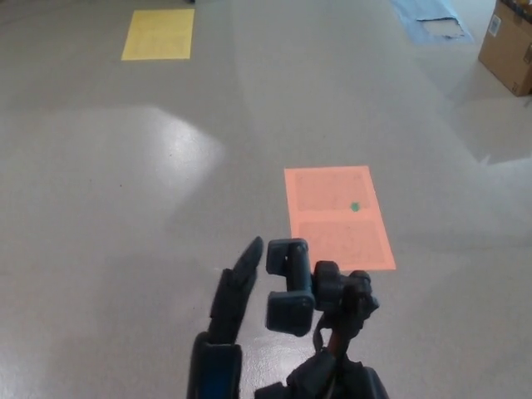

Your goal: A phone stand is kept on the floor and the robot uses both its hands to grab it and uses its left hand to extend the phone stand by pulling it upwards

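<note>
Grey, glossy floor (125,191) fills most of the head view, with a bright patch of glare left of centre. We note the phone stand (320,303) at bottom centre, upright, its black clamp head sitting above a thin reddish-brown stem that runs down out of the picture.

The left hand (229,328) rises from the bottom edge just left of the clamp head. Its fingers (241,278) are stretched out and spread, holding nothing; the upper fingertip sits just beside the clamp's left edge, and we cannot tell whether they touch.

The right hand (332,381) shows only as a dark mass at the foot of the stem. It appears wrapped around the lower stand, but the bottom edge cuts it off and we cannot tell how its fingers lie.

Around it: an orange rectangle (337,216) on the floor just beyond the stand, with a small green dot (355,207) on it. A yellow rectangle (159,35) lies far off at top left. A blue sheet (428,21) lies at top right, and a cardboard box (509,46) stands at the right edge. Nothing lies between the left hand and the clamp head.
</note>
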